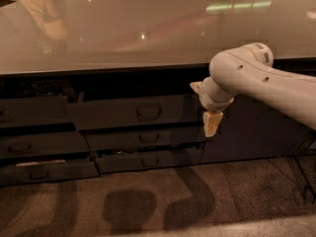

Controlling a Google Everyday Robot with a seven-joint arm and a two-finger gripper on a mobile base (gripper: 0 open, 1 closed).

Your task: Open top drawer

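Risk first. The wide dark grey top drawer (pixel 106 113) sat in the middle of the frame under the pale glossy counter (pixel 123 33). Its small dark loop handle (pixel 148 111) was well left of the tool (pixel 205 105). We judged the main hazard to be a missed handle: the loop is small and low in contrast, so a poorly lined-up approach could scrape the drawer front or close on nothing. A drop in height could catch one of the shallower dark drawer fronts (pixel 143 138) below, whose handles look much alike. We could not tell whether the top drawer was already a little way out.

Pose. The white jointed arm (pixel 266 83) entered from the right edge and bent at a rounded wrist right of centre. The tool hung at the drawer front's right end, just below the counter edge. Its cream fingertips (pixel 213 123) were spread wide, one above the other, with nothing between them and no contact with the handle.
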